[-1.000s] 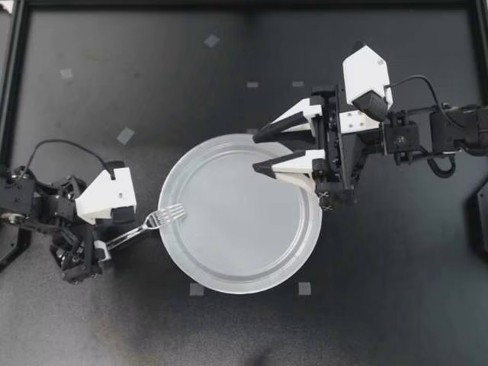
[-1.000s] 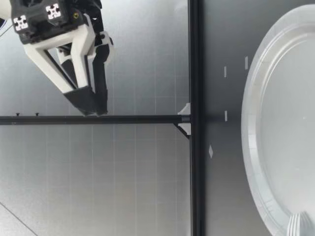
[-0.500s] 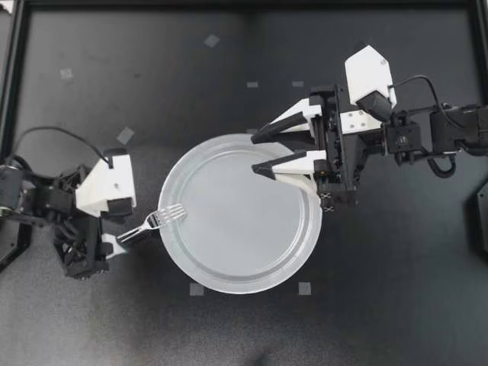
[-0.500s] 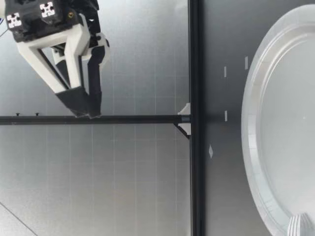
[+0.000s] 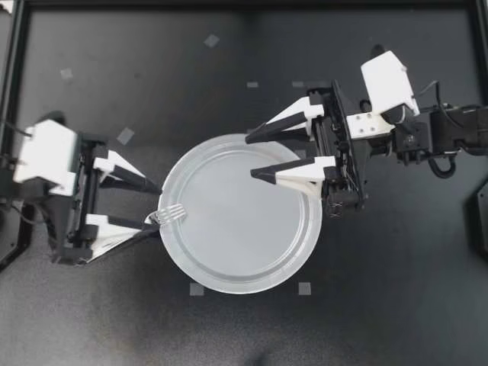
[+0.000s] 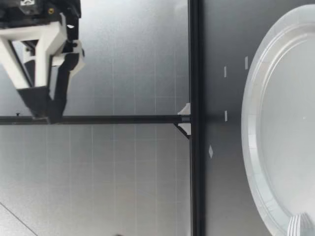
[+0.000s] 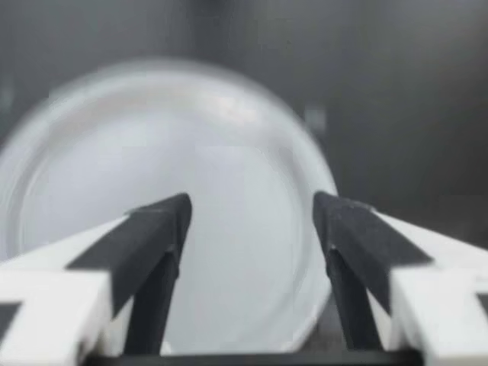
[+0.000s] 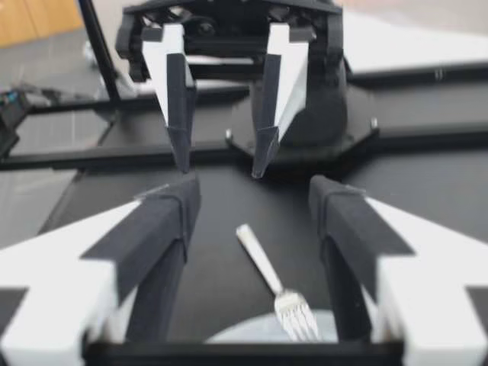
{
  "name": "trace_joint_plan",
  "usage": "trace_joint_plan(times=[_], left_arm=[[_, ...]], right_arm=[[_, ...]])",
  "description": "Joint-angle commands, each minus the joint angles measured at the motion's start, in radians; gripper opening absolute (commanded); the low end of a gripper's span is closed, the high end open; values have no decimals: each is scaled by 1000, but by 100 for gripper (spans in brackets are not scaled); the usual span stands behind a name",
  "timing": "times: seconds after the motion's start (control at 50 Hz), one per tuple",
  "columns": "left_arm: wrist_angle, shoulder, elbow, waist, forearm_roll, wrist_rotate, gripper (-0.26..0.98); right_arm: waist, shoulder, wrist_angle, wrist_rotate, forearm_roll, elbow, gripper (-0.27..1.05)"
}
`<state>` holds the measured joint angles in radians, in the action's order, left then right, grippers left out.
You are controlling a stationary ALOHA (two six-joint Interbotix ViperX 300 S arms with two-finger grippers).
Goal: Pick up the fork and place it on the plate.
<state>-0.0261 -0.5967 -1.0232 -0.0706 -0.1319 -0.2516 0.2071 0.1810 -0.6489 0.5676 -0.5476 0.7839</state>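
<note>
The silver fork (image 5: 169,213) lies with its tines on the near-left rim of the clear round plate (image 5: 229,284); its handle runs out onto the black table. My left gripper (image 5: 152,204) is open beside that rim, one finger over the handle. My right gripper (image 5: 252,158) hangs open over the plate's far rim. The right wrist view shows the fork (image 8: 273,280) lying free, with the left gripper (image 8: 221,166) raised behind its handle. The left wrist view shows the blurred plate (image 7: 229,137) ahead of open fingers (image 7: 160,229). In the low view a gripper (image 6: 44,117) hangs high above the table, and the fork's tines (image 6: 300,225) rest on the plate (image 6: 253,98).
Small tape squares (image 5: 126,136) dot the black table. A black frame rail (image 5: 244,4) borders the far side and also shows in the low view (image 6: 194,118). The left arm's base (image 8: 229,15) stands beyond the fork.
My left arm has lifted and swung up from the fork handle, its open fingers now pointing at the plate. The right gripper has risen and drawn back a little. The fork has not moved.
</note>
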Motion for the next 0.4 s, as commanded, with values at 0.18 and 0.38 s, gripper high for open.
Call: trace_joint_plan(times=[0.18, 0.38], left_arm=[[-387, -23, -91, 15, 15, 127, 60], [-403, -21, -98, 15, 49, 178, 60]], right_arm=[[8, -69, -178, -80, 89, -15, 61], [8, -74, -195, -84, 98, -15, 61]])
